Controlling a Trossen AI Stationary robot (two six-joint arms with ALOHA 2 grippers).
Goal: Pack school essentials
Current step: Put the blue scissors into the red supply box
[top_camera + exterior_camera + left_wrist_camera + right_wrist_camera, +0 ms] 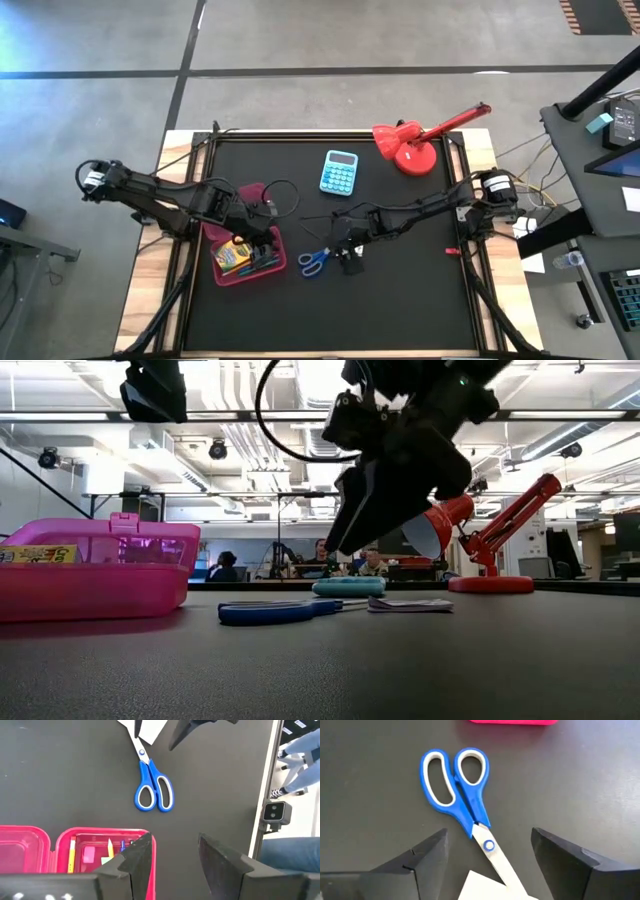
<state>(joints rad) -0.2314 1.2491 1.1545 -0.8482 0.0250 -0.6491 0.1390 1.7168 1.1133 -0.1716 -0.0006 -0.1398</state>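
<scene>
Blue-handled scissors: flat on the black table mat, closed, just beside the pink box, handles toward it, blades toward the right gripper and lying across a small white card. Right gripper: above the blades, fingers spread wide on either side of the pivot, nothing between them, not touching the scissors. Pink box: translucent, lid hinged open, near the left edge of the mat; contents include a yellow-green crayon box, a yellow pencil and further small stationery, partly hidden. Left gripper: over the rim of the pink box nearest the scissors, fingers parted, empty. Light-blue calculator: toward the far side of the mat, well apart from the scissors. Red desk lamp: far right corner area, arm tilted. People seated in the room beyond the table, low view.
</scene>
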